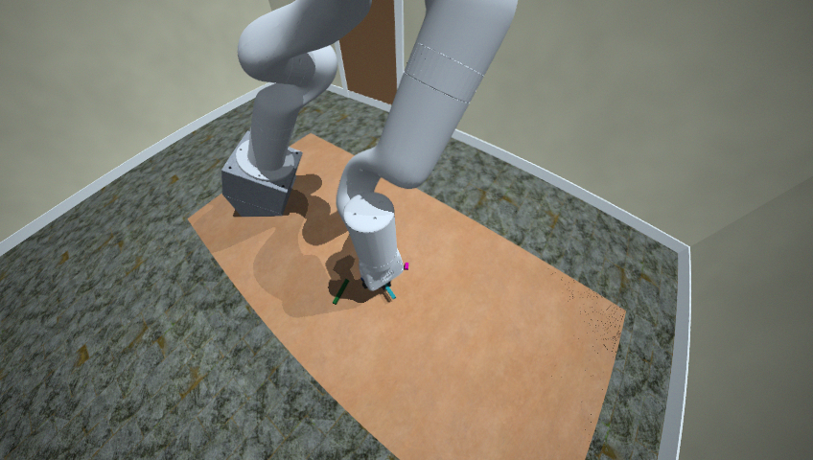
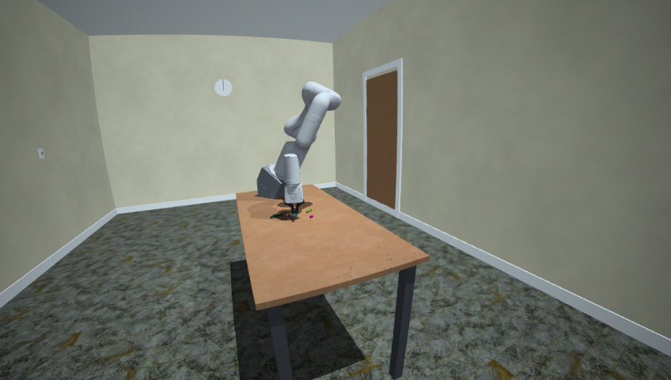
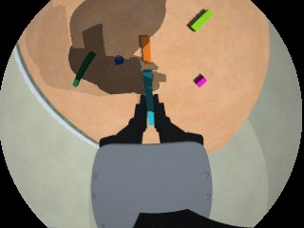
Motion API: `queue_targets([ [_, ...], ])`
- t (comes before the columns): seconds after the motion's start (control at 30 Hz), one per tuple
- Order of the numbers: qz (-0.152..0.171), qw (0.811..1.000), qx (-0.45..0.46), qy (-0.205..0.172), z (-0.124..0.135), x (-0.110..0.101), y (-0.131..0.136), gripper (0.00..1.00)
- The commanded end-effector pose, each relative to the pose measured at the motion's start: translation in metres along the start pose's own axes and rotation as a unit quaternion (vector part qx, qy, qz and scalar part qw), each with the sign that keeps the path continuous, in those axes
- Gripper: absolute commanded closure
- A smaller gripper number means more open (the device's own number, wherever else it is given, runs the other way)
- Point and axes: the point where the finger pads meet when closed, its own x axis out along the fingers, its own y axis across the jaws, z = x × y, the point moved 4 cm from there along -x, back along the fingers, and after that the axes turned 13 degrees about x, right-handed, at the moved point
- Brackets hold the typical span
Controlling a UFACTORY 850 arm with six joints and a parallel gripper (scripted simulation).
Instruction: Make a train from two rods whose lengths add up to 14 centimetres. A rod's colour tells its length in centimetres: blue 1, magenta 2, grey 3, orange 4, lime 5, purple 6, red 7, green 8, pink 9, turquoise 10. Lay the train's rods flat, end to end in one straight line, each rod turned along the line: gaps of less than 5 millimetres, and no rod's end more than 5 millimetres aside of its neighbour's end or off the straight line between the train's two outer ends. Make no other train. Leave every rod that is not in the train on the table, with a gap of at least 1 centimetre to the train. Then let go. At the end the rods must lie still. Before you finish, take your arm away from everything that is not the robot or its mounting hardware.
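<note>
One turquoise rod [image 1: 390,292] [image 2: 294,214] [image 3: 148,90] gripped between fingertips of the end effector [image 1: 377,285] [image 2: 294,214] [image 3: 149,102], orange rod [image 3: 146,49] ahead

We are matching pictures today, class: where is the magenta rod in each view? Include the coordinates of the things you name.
Top: just right of the tool [image 1: 376,285] [image 2: 293,207] [image 3: 150,106].
Exterior: on the table, slightly right of the tool.
Wrist: right of the tool, below the lime rod [image 2: 308,210] [image 3: 201,20].
Shared landmark: the green rod [image 1: 340,291] [image 2: 276,216] [image 3: 84,69], left of the tool.

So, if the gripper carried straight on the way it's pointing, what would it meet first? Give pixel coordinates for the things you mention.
Probably the tabletop [image 1: 484,341] [image 2: 329,245] [image 3: 228,109], with the turquoise rod [image 1: 390,292] [image 2: 294,214] [image 3: 151,119] in the gripper [image 1: 382,287] [image 2: 294,212] [image 3: 149,102] touching first. The orange rod [image 3: 147,54] looks just ahead of that line, though depth is unclear.
</note>
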Motion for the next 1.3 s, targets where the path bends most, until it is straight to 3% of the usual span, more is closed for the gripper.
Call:
queue_targets([
  [0.0,0.001,1.000,0.000,-0.002,0.0013,0.0132,0.0004,0.96],
  [1.27,0.001,1.000,0.000,-0.002,0.0013,0.0184,0.0004,0.96],
])
